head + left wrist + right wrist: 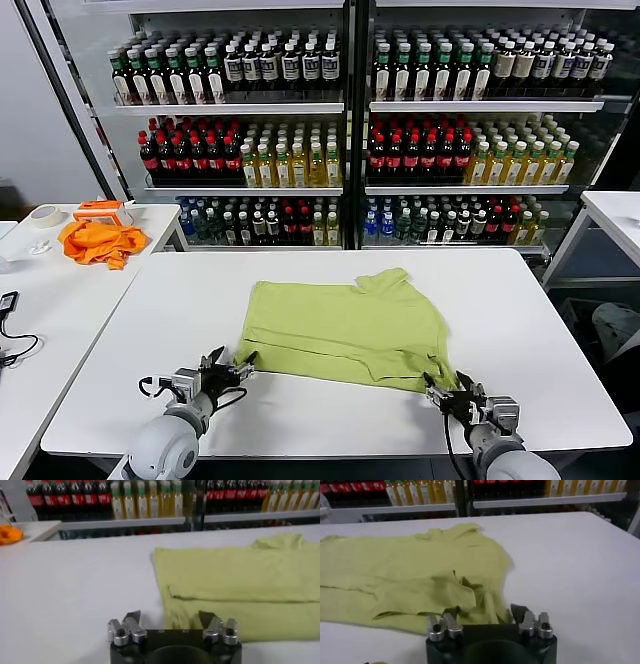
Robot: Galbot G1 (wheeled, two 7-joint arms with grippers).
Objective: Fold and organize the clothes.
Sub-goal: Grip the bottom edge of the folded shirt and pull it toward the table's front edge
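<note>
Lime-green T-shirt (350, 330) lies partly folded mid white table (200, 300). The left gripper (232, 367) and right gripper (447, 390) stand open at its near corners, contact unclear. Stocked drink shelves (340, 120) stand behind.

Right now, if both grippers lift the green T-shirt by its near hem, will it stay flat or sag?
Likely sag: the T-shirt lies thin and wrinkled, already folded over itself. Its bunched corner by the right gripper suggests it drapes easily. It probably slides lightly on the smooth table.

Lime-green T-shirt (348, 328), plain; white table (200, 300); orange cloth (98, 240) at 10 o'clock; black-and-silver grippers.
</note>
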